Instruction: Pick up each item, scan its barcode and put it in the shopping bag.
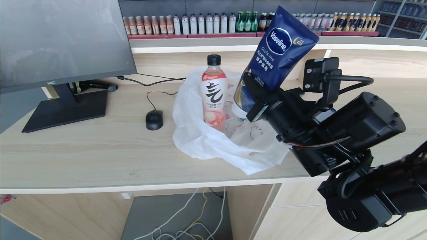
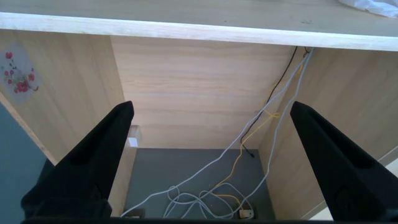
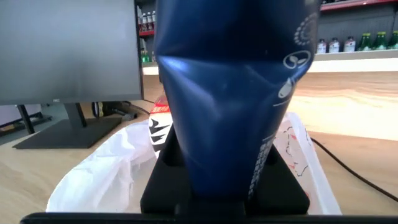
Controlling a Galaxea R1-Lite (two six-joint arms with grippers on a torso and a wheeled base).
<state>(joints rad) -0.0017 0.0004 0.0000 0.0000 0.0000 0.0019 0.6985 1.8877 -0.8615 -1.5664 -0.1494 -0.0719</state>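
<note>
L gripper (image 2: 211, 112): in front of the counter (image 1: 83, 150) edge, fingers wide apart, nothing between them. On the counter, L to R: monitor (image 1: 63, 40), mouse (image 1: 154, 120), then the white shopping bag (image 1: 200, 143) lying open w/ a pink bottle (image 1: 214, 96) upright inside. R gripper (image 1: 255, 100): clamped on the lower end of a blue lotion tube (image 1: 278, 53). The tube is tilted, top end leaning right, over the bag's right side. Its cap end appears just above the bag; contact unclear.

Monitor (image 1: 63, 36), mouse (image 1: 154, 119) on counter (image 1: 100, 150)
</note>
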